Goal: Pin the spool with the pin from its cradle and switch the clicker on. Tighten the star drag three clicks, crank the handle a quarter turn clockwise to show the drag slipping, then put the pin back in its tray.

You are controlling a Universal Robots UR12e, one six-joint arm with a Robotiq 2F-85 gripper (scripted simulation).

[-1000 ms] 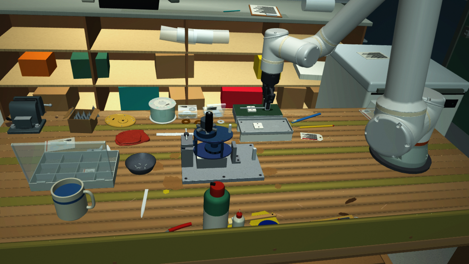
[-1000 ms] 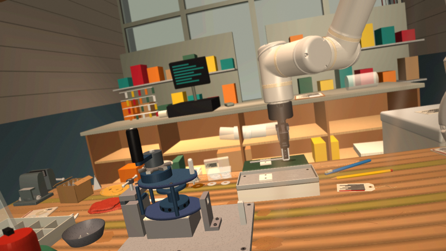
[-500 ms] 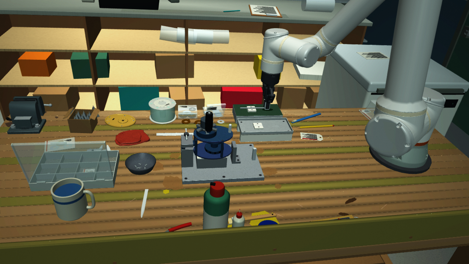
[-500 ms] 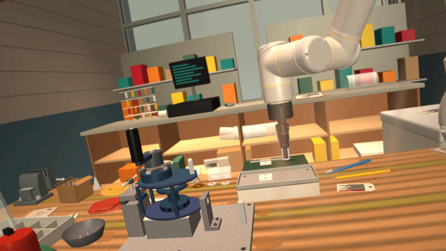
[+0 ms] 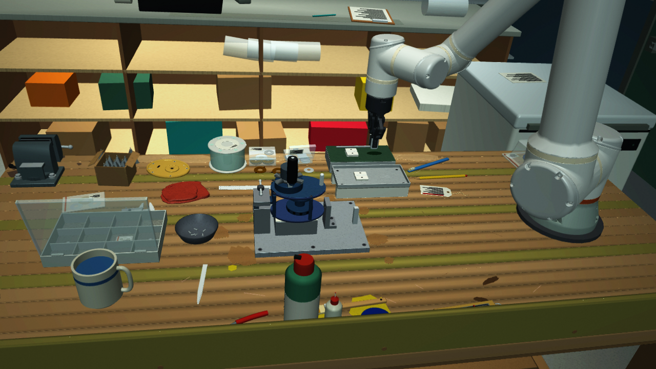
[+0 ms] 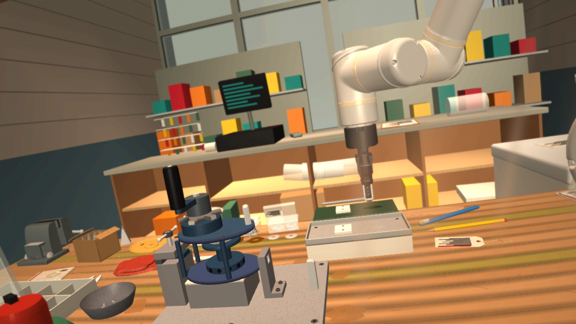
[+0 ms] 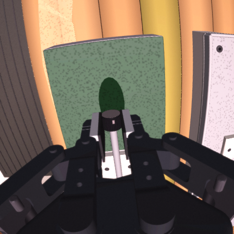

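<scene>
The pin (image 7: pixel 114 143) is a thin silver rod with a dark knurled head (image 7: pixel 111 120). It hangs level a little above the green cradle pad (image 5: pixel 360 153) at the back of the bench. Its shaft points left over the pad's white block (image 6: pixel 342 208). A grey tray (image 5: pixel 369 180) with its own white block sits just in front of the pad. The reel fixture (image 5: pixel 298 206) stands nearer the bench middle, with blue spool discs, a star drag and a black crank handle (image 5: pixel 291 169). My gripper (image 7: pixel 111 126) is closed on the pin's head.
Shelving (image 5: pixel 229 73) runs along the back of the bench. A grey cabinet (image 5: pixel 527 105) stands to the right. A blue pencil (image 5: pixel 428 164), a yellow pencil and a tag (image 5: pixel 435 190) lie right of the tray. A wire spool (image 5: pixel 227 153), bowl (image 5: pixel 196 228) and parts box (image 5: pixel 98 229) lie left.
</scene>
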